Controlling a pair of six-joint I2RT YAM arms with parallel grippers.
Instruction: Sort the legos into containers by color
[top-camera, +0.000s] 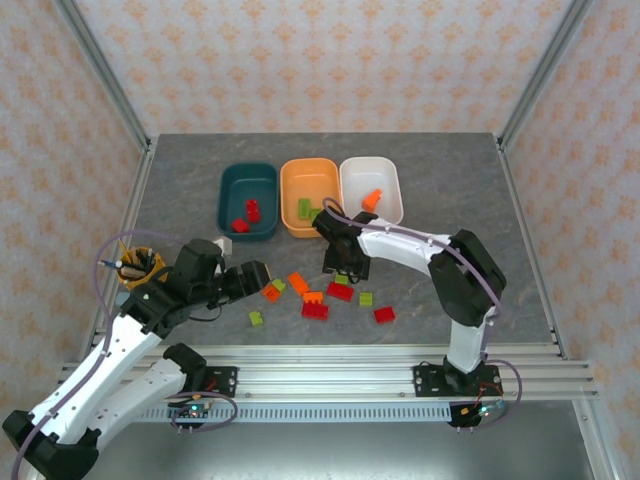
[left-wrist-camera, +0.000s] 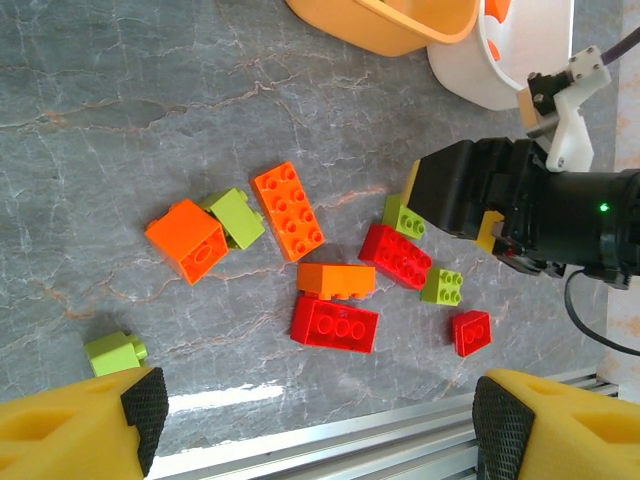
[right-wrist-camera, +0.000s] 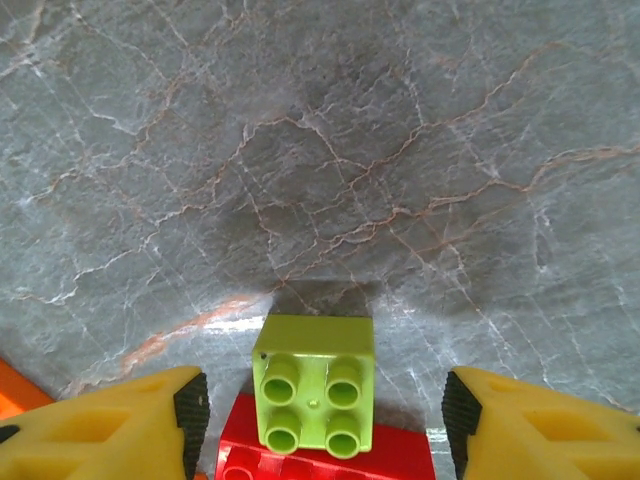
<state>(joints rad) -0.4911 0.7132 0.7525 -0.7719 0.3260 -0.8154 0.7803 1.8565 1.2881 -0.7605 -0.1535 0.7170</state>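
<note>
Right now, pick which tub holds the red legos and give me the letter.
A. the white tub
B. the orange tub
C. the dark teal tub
C: the red legos lie in the dark teal tub, while the orange tub holds a lime green lego and the white tub an orange lego.

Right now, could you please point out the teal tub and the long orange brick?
teal tub (top-camera: 248, 186): top external view, bare floor of the tub.
long orange brick (left-wrist-camera: 289, 211): left wrist view, studded top face.
</note>
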